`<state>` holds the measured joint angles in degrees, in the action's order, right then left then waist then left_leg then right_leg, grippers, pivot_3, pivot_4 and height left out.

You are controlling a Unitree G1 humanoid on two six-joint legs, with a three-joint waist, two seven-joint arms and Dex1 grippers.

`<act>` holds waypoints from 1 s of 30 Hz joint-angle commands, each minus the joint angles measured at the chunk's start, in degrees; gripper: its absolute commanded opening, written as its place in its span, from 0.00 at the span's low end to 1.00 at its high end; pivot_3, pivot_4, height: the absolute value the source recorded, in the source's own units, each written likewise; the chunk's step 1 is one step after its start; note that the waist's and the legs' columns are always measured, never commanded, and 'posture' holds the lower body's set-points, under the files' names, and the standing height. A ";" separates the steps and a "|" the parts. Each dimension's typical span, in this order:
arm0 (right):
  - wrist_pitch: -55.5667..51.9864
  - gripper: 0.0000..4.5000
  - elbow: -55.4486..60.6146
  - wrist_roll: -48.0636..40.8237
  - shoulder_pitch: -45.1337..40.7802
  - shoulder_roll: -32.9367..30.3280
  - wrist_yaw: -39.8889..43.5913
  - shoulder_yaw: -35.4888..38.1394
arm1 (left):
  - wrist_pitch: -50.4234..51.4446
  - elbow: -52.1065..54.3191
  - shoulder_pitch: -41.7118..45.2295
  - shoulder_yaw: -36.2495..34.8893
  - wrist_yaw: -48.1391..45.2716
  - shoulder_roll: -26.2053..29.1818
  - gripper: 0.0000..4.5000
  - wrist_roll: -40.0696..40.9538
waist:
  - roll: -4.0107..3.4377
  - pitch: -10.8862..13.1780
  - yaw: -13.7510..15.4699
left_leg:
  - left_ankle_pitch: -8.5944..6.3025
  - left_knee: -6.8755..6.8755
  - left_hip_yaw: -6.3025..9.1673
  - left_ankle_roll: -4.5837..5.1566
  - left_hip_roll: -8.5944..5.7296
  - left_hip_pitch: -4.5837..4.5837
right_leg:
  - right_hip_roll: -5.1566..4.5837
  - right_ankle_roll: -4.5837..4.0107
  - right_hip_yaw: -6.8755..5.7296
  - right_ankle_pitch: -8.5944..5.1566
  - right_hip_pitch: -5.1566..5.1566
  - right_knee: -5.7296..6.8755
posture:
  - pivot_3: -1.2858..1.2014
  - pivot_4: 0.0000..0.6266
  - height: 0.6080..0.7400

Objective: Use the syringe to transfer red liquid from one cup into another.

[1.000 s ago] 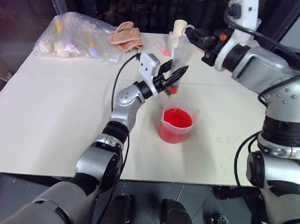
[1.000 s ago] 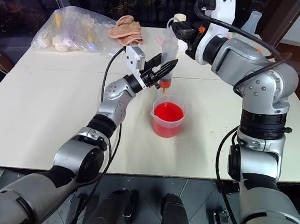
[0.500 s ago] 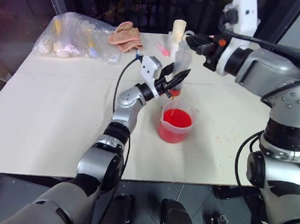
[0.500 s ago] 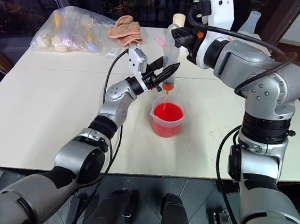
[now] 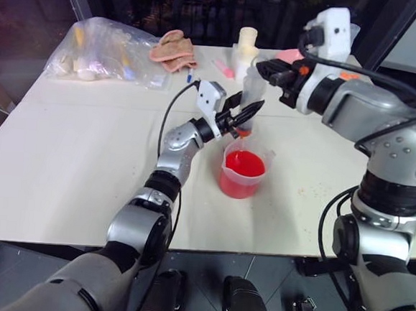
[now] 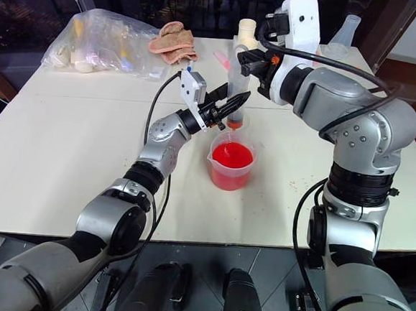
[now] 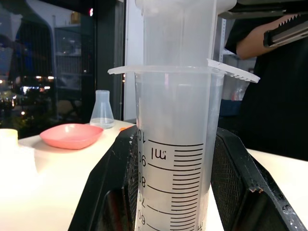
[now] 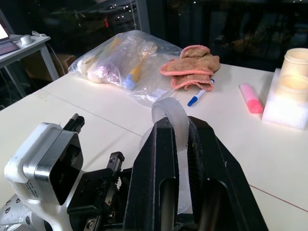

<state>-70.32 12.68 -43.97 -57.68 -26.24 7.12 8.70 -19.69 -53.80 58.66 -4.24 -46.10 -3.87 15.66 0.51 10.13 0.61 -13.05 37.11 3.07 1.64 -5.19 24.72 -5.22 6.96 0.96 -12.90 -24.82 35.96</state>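
The syringe (image 6: pixel 234 85) stands upright over the clear beaker (image 6: pixel 230 173), its orange tip just above the red liquid (image 6: pixel 232 156). My left gripper (image 6: pixel 233 104) is shut on the barrel (image 7: pixel 175 159), which looks clear at the marked part between the black fingers (image 7: pixel 236 173). From above and the right, my right gripper (image 6: pixel 249 58) is shut on the plunger's pale top (image 8: pixel 168 110). Another cup is out of view.
A plastic bag of items (image 6: pixel 105 43), a brown cloth (image 6: pixel 175 41), a pink marker (image 6: pixel 221 58) and a pale jar (image 6: pixel 248 30) lie at the table's far side. A pink bowl (image 7: pixel 72 134) and a flask (image 6: pixel 350 28) stand far right. A person's arm (image 7: pixel 245 43) shows beyond.
My right gripper has sunk a little with the plunger top. The left gripper and the barrel have stayed over the beaker.
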 commanded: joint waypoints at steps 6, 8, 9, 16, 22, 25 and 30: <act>-5.29 0.01 3.40 -3.46 3.58 4.46 3.67 -3.28 | 1.12 6.96 4.46 -1.73 1.94 -0.33 0.34 2.35 | 0.00 0.00 -0.01 | 0.00 0.00 -0.01 0.00 0.00 0.00 | 0.01 0.00 0.01 0.00 -0.02 0.03 | 0.52 0.24 1.00; -5.85 0.01 3.72 -3.47 4.10 4.93 3.66 -3.06 | 1.36 7.43 4.55 -1.81 2.12 -0.31 0.34 2.43 | 0.00 0.00 -0.01 | 0.00 0.00 -0.01 0.00 0.00 0.00 | 0.01 0.00 0.01 0.00 -0.03 0.03 | 0.52 0.24 1.00; -6.02 0.01 3.94 -3.41 4.32 5.06 3.74 -3.08 | 1.37 7.61 4.57 -1.81 2.18 -0.30 0.34 2.42 | 0.00 0.00 -0.01 | 0.00 0.00 -0.01 0.00 0.00 0.00 | 0.02 0.00 0.01 0.00 -0.03 0.03 | 0.52 0.24 1.00; -7.19 0.01 4.50 -2.77 5.98 5.79 4.36 -3.22 | 1.70 8.55 4.99 -1.97 2.66 -0.38 0.34 2.69 | 0.00 0.00 -0.03 | 0.01 0.00 -0.01 0.00 0.00 0.00 | 0.02 0.00 0.01 0.00 -0.03 0.04 | 0.52 0.24 1.00; -6.78 0.01 4.57 -2.74 5.61 5.82 4.69 -2.71 | 1.80 8.67 4.95 -1.84 2.50 -0.38 0.34 2.74 | 0.00 0.00 -0.04 | 0.01 0.01 -0.01 -0.01 0.00 0.00 | 0.03 0.00 0.02 0.00 -0.04 0.05 | 0.52 0.24 1.00; -6.36 0.01 4.45 -2.94 4.72 5.58 4.78 -1.66 | 1.72 8.58 4.71 -1.66 2.48 -0.38 0.34 2.50 | -0.01 0.00 -0.04 | 0.01 0.01 -0.02 -0.01 0.00 0.00 | 0.03 0.00 0.02 0.00 -0.04 0.05 | 0.52 0.24 1.00; -6.06 0.49 4.15 -2.30 3.53 4.45 5.22 0.05 | 1.97 8.95 4.02 -1.38 2.74 -0.45 0.34 2.27 | -0.01 0.00 -0.12 | 0.01 0.00 -0.01 -0.01 0.01 0.00 | 0.05 0.00 0.02 0.00 -0.04 0.06 | 0.52 0.24 1.00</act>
<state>-72.45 16.69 -43.54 -54.65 -22.63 10.03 11.11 -16.56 -51.01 58.66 -4.08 -44.59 -3.53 15.59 0.51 10.13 0.49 -13.04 37.12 3.06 1.63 -5.19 24.72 -5.17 6.96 0.98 -12.90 -24.87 36.03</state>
